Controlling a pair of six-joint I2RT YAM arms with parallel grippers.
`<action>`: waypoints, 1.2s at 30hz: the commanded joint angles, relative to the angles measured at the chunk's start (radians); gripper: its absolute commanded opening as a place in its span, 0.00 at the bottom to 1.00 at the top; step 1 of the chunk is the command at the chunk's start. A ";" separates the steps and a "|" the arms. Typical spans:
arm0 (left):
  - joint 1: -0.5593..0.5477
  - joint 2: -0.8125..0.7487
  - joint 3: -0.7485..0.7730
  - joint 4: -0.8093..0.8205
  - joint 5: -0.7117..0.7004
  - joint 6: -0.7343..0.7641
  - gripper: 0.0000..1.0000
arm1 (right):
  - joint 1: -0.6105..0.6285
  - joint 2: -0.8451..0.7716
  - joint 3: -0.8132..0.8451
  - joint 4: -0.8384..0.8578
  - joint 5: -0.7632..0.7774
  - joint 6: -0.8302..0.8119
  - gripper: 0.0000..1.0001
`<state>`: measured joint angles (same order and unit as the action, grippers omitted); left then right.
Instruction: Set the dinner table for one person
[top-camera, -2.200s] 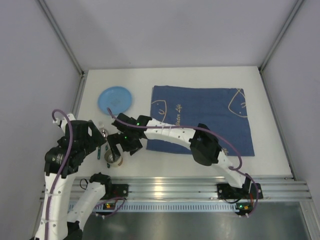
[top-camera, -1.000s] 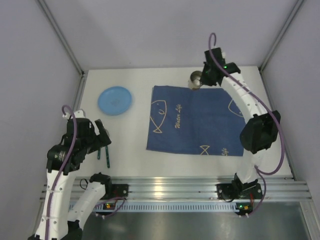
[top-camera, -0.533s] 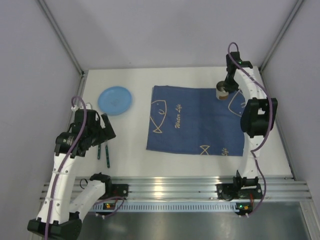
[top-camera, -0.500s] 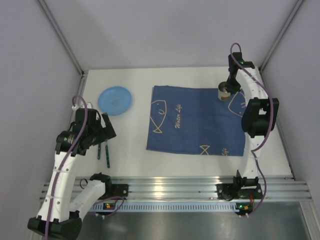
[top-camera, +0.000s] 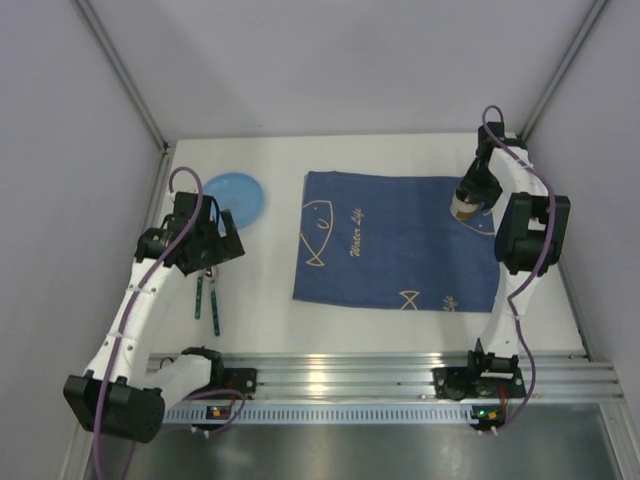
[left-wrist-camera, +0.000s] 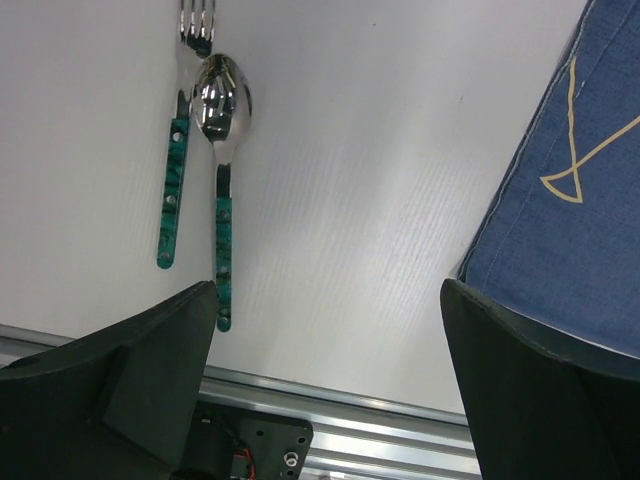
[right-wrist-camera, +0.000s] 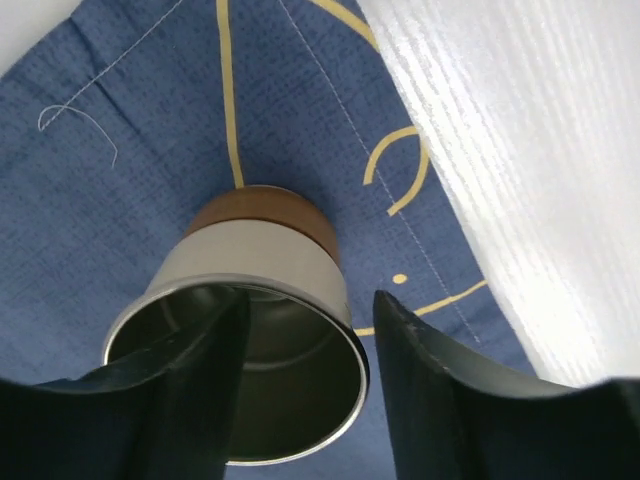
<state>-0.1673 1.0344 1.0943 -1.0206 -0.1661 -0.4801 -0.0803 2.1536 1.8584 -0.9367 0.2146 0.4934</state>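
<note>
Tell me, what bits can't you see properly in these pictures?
- Fork: prong tips cut off by the left wrist view's top edge.
- Blue plate: near-left rim hidden by the left arm, top view.
- Cup: much of its inside hidden by the right jaws, right wrist view.

The white left arm (top-camera: 135, 305) is bent, its black left end effector (left-wrist-camera: 327, 295) spread wide; the white right arm (top-camera: 508, 300) reaches far forward, its black right end effector (right-wrist-camera: 310, 305) half parted.
</note>
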 joint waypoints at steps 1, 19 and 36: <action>-0.023 0.067 0.061 0.085 0.020 0.011 0.98 | 0.007 -0.090 -0.033 0.053 -0.027 0.008 0.57; -0.058 0.226 0.150 0.201 -0.009 -0.054 0.98 | 0.017 -0.693 -0.197 -0.051 -0.121 -0.007 1.00; 0.244 0.489 0.078 0.503 0.131 -0.181 0.98 | 0.073 -1.026 -0.686 -0.005 -0.377 -0.027 1.00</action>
<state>0.0261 1.4841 1.1893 -0.6632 -0.1043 -0.6132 -0.0193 1.1694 1.1442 -0.9443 -0.1219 0.4950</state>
